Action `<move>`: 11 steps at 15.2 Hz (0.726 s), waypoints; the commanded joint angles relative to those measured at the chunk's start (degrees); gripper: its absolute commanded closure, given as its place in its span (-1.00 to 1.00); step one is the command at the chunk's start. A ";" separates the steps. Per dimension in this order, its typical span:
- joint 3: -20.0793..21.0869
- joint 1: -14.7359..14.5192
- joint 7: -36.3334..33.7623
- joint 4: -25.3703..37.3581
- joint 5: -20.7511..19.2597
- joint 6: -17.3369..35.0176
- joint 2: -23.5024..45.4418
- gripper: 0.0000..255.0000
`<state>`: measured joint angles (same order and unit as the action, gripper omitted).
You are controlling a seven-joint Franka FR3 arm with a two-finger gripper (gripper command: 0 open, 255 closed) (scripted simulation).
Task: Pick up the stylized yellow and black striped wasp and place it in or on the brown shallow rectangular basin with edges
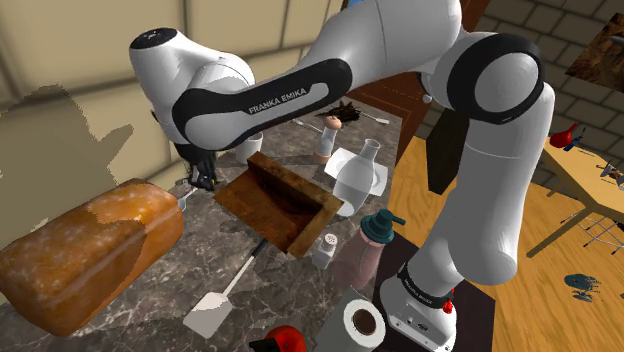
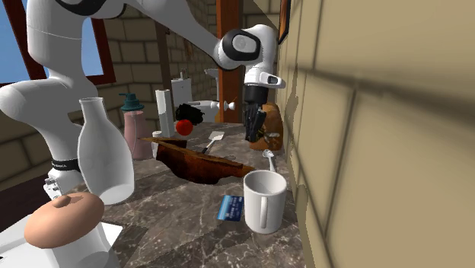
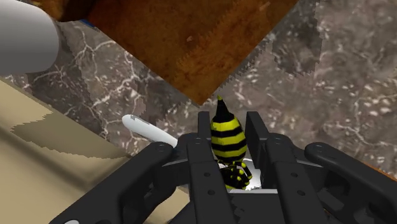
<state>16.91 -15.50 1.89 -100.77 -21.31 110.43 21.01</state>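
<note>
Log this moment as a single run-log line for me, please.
phase: grasp | gripper: shut on striped wasp | brown basin: beyond gripper, wasp not yet in it | surface: dark marbled countertop

One striped wasp (image 3: pixel 228 137) is in the one tool (image 3: pixel 229 121). Just beside the tool lie one spoon (image 3: pixel 147 129) and one brown basin (image 1: pixel 280 215). Farther from the tool on the table (image 1: pixel 150 300) are one bread loaf (image 1: pixel 90 255), one mug (image 2: pixel 264 199), one spatula (image 1: pixel 212 312), one white bottle (image 2: pixel 104 152), one pink pump bottle (image 1: pixel 368 250) and one paper towel roll (image 1: pixel 364 322)

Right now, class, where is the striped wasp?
In the wrist view the wasp is clasped between the fingers of the end effector, over the marbled counter just off a corner of the brown basin.
</note>
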 commanded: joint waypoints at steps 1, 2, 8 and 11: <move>0.14 0.00 0.42 0.69 0.36 -1.29 -0.65 1.00; 0.19 0.02 0.64 1.05 0.52 -1.90 -0.96 1.00; 0.47 0.04 1.89 3.49 1.37 -5.67 -2.54 1.00; 0.58 0.01 2.49 4.90 1.73 -7.62 -3.19 1.00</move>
<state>17.43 -15.43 4.24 -96.42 -19.68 103.50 17.95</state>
